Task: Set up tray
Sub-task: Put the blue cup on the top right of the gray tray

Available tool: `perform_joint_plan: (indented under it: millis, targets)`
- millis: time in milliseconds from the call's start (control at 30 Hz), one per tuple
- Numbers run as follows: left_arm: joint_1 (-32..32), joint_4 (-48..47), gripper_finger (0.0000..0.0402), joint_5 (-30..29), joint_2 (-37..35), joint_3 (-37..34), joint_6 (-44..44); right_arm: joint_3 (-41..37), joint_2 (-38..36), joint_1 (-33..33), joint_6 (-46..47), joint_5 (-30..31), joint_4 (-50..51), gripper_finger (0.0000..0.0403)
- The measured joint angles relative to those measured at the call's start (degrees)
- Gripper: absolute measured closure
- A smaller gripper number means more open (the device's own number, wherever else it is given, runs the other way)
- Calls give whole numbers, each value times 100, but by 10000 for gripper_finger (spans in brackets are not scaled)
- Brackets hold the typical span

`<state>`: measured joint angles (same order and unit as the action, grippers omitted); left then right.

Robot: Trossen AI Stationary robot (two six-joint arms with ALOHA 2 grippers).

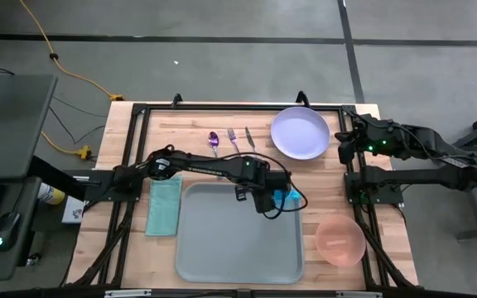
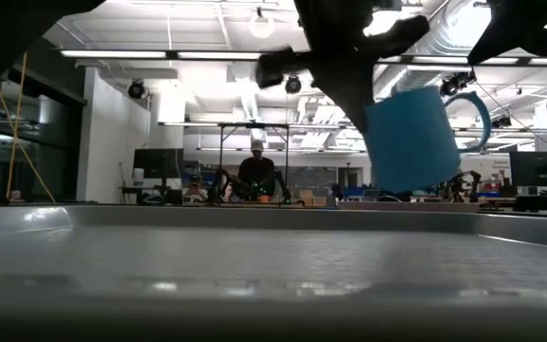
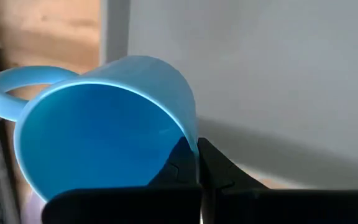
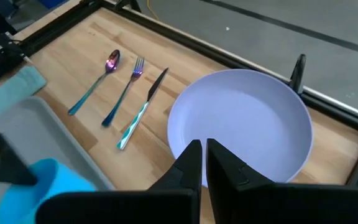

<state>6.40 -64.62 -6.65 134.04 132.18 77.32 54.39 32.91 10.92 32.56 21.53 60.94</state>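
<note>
The pale grey-blue tray point(image 1: 222, 257) lies at the table's near middle. A blue mug point(image 1: 285, 199) hangs over the tray's far right corner with my left gripper point(image 1: 270, 204) shut on it. In the low view the mug point(image 2: 411, 138) is clear of the tray floor point(image 2: 254, 266), with its handle point(image 2: 478, 114) turned away from the gripper. My right gripper point(image 4: 201, 149) is shut on nothing. It is drawn back at the table's far right point(image 1: 348, 146), beside the lavender plate point(image 1: 300, 132). My left gripper pinches the mug's wall at the rim point(image 3: 191, 140), on the side opposite the handle point(image 3: 17, 87). One finger point(image 3: 176, 163) is inside the mug and one finger point(image 3: 219, 165) is outside. The fingers slant down from above. The mug hangs nearly upright, clear of the tray.
A spoon point(image 1: 214, 141), a fork point(image 1: 233, 139) and a knife point(image 1: 250, 137) lie side by side at the far middle. A teal folded cloth point(image 1: 164, 207) lies left of the tray. A pink bowl point(image 1: 340, 240) stands right of it. A black frame edges the table.
</note>
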Motion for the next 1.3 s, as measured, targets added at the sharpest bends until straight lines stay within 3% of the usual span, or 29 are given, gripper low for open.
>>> perform_joint_plan:
  millis: [67,200,1000,1300]
  targets:
    - [0,3,385,-216,33,-7,228,0,0,0,38,-60,5,402]
    - [2,68,385,-94,108,1,455,0,0,0,67,-97,12,402]
    - [-74,174,385,763,113,-7,82,0,2,0,107,-47,9,402]
    - [-79,212,355,716,111,-7,39,0,2,0,107,-47,7,402]
